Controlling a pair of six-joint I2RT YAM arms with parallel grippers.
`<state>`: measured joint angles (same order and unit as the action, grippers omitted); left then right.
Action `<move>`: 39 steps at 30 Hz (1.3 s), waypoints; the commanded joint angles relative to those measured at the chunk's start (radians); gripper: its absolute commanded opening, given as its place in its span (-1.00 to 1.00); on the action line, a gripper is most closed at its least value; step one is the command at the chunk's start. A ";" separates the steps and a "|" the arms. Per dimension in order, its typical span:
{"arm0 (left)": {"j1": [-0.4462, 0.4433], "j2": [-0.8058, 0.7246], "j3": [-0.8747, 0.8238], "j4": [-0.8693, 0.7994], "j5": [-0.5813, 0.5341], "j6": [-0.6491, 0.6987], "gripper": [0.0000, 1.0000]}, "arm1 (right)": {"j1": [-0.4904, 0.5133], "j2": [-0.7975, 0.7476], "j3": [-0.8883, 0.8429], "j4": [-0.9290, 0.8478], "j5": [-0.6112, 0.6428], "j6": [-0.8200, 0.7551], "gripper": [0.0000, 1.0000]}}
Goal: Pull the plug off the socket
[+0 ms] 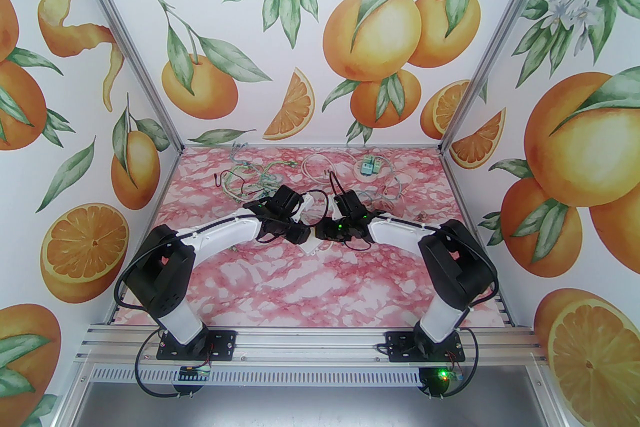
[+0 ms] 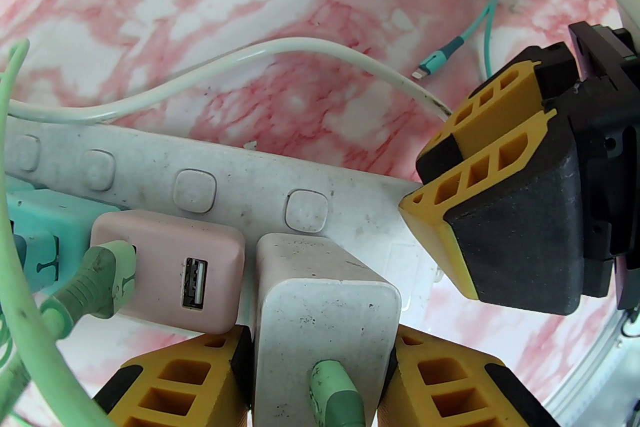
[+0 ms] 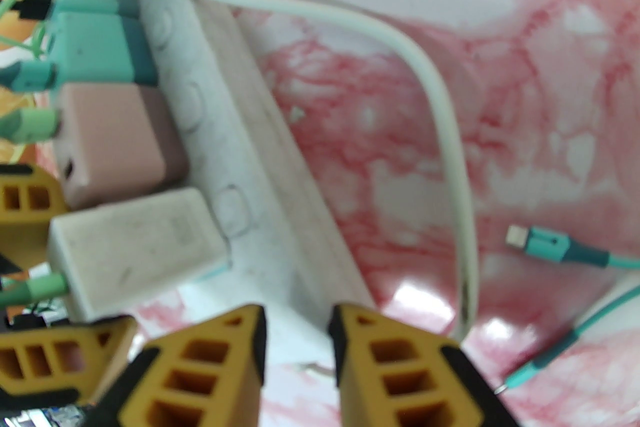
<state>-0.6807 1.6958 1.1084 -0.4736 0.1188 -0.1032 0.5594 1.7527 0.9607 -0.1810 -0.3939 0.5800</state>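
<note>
Step in hand: grasp is set, pull not started. The white plug [image 2: 325,310] sits in the last slot at the end of the socket strip [image 2: 240,174], which lies on the pink marbled worktop [image 1: 280,285]. It looks fully seated; I see no prongs.

My left fingers [image 2: 190,375] sit on either side of the white plug, with the pads against its two flanks, so I call that a hold on the plug. Its green cable [image 2: 335,390] runs out of the plug's back, between those fingers.

My right fingers [image 3: 210,365] are narrow, with the tips at the strip's end just past the white plug. I can't tell whether they pinch the strip or only press on it.

The pink plug [image 2: 165,275] is just beside the white one, and the teal plugs [image 3: 90,44] are further along the strip. The strip's white cord [image 2: 300,49] loops across the worktop. A loose teal cable [image 3: 555,247] lies well apart.

Next move, my guess:
- The left arm draws the plug straight away from the strip face, with no twisting.
- The right arm keeps the strip pinned so it doesn't come along.

Risks:
- If the right's hold is weak, the strip follows the plug.
- The left finger on the pink plug's side has little room and may nudge that plug.
- The pads could slide on the plug's smooth sides.
</note>
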 commanded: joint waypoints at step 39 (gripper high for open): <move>0.023 -0.094 -0.013 0.050 0.048 -0.042 -0.52 | 0.039 0.143 0.093 -0.221 0.118 -0.092 -0.40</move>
<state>-0.6743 1.7031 1.0801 -0.4965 0.0830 -0.0727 0.5919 1.8393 1.0737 -0.2840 -0.3660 0.5140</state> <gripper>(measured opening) 0.355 0.303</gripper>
